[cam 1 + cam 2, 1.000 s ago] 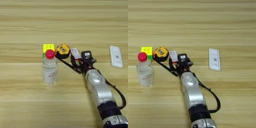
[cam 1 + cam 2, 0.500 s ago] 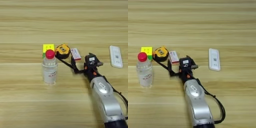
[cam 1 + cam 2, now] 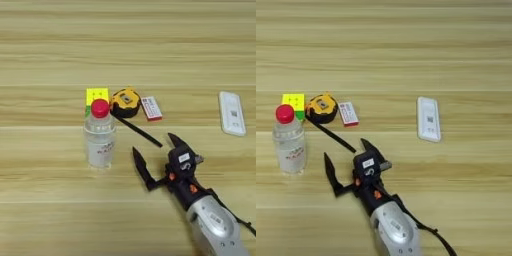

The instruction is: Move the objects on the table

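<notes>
My right gripper point(image 3: 155, 160) stands open on the table point(image 3: 50, 50), nothing between its two black fingers, just below the tip of the black strap point(image 3: 137, 131). That strap runs from the yellow-black tape measure point(image 3: 125, 102). A yellow-green puzzle cube point(image 3: 97, 96) lies left of the tape measure, and a small red-white box point(image 3: 151, 108) lies to its right. The clear red-capped bottle point(image 3: 100, 135) stands upright in front of the cube, left of the gripper. A white slim bar point(image 3: 232, 113) lies apart at the far right.
The silver forearm point(image 3: 215, 230) comes in from the bottom right corner. Bare wood stretches across the far half of the table and along the near left.
The gripper has drawn back toward me, away from the red-white box and the strap, and its fingers have spread open. The box now lies uncovered beside the tape measure.
</notes>
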{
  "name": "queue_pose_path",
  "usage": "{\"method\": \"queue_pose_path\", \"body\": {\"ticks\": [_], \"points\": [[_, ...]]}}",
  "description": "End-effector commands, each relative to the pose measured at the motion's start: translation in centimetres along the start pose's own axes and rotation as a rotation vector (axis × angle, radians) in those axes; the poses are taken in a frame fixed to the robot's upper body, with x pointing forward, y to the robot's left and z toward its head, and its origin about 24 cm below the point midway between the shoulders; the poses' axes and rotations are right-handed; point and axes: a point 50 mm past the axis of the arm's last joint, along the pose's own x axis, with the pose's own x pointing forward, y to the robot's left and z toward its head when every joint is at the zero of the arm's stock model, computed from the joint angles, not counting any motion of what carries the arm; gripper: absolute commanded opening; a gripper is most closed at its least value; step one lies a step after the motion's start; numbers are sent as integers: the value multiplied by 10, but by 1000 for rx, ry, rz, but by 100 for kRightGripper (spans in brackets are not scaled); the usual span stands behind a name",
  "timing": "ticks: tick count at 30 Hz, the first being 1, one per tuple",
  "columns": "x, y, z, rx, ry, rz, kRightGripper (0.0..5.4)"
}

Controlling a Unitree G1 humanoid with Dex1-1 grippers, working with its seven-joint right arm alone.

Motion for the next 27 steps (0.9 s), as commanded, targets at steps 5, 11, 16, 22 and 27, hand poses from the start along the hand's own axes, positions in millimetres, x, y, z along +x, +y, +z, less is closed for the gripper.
{"method": "queue_pose_path", "body": {"ticks": [5, 11, 16, 22, 27], "points": [[-11, 14, 12, -8, -105, 103, 535], [-15, 26, 18, -23, -152, 188, 535], [-14, 32, 21, -27, -169, 229, 535], [-8, 37, 24, -25, -190, 261, 535], [-3, 42, 23, -17, -191, 295, 535]]}}
